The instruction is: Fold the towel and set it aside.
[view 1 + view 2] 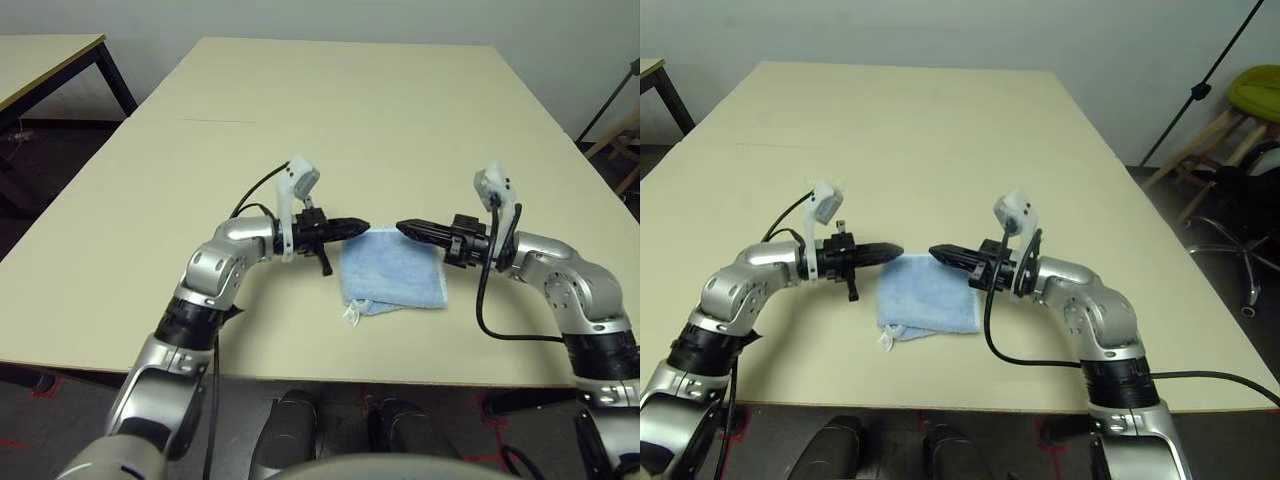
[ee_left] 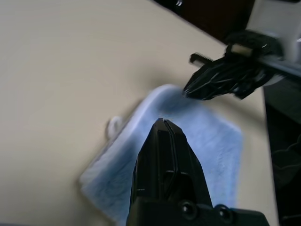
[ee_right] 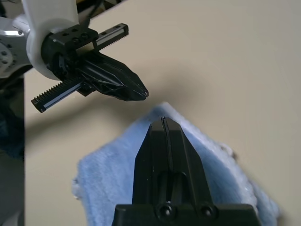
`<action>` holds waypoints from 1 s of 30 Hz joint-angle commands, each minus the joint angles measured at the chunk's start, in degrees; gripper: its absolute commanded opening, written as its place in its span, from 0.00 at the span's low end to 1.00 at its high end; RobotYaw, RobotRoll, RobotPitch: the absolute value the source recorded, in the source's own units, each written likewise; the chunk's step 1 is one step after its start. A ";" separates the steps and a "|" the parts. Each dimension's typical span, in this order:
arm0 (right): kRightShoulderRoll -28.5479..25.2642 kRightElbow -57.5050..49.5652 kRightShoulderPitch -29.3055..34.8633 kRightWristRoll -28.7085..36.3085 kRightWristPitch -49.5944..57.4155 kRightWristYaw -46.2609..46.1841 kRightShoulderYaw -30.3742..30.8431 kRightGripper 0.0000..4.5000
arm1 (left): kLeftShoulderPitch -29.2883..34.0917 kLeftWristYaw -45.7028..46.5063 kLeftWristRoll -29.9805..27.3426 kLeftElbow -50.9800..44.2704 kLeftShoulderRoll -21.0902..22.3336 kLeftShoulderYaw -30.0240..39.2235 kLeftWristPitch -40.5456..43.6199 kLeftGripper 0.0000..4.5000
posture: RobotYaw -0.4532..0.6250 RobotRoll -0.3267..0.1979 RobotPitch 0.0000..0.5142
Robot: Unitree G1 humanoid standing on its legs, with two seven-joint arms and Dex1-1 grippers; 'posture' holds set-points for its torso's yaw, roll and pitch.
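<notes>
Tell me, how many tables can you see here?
2. The big table holds the folded blue towel near its front edge. A second table stands at the far left, its top partly out of view.

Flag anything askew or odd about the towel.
Nothing is spilled or damaged. The towel lies folded on the table, but unevenly: a lower layer and the white loop stick out at its near left corner.

The big table [image 1: 200,180] is pale yellow and smooth; a small folded light blue towel [image 1: 392,272] lies flat on it, close to the near edge.
</notes>
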 commanded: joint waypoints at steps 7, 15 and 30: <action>0.69 5.31 1.56 -6.28 -4.12 -0.77 2.93 0.00 | 1.30 2.05 6.08 7.83 -1.56 -1.96 -6.48 0.01 | 0.51 0.62 0.16; 0.53 8.10 2.96 -9.22 -5.32 -0.12 4.53 0.00 | 4.37 1.42 7.23 8.70 -1.83 -2.27 -6.91 0.01 | 0.51 0.62 0.16; -3.57 0.12 -0.68 8.33 19.75 -7.94 -12.55 0.71 | 4.91 -3.08 1.28 2.49 1.46 6.64 -14.07 0.60 | 0.51 0.62 0.16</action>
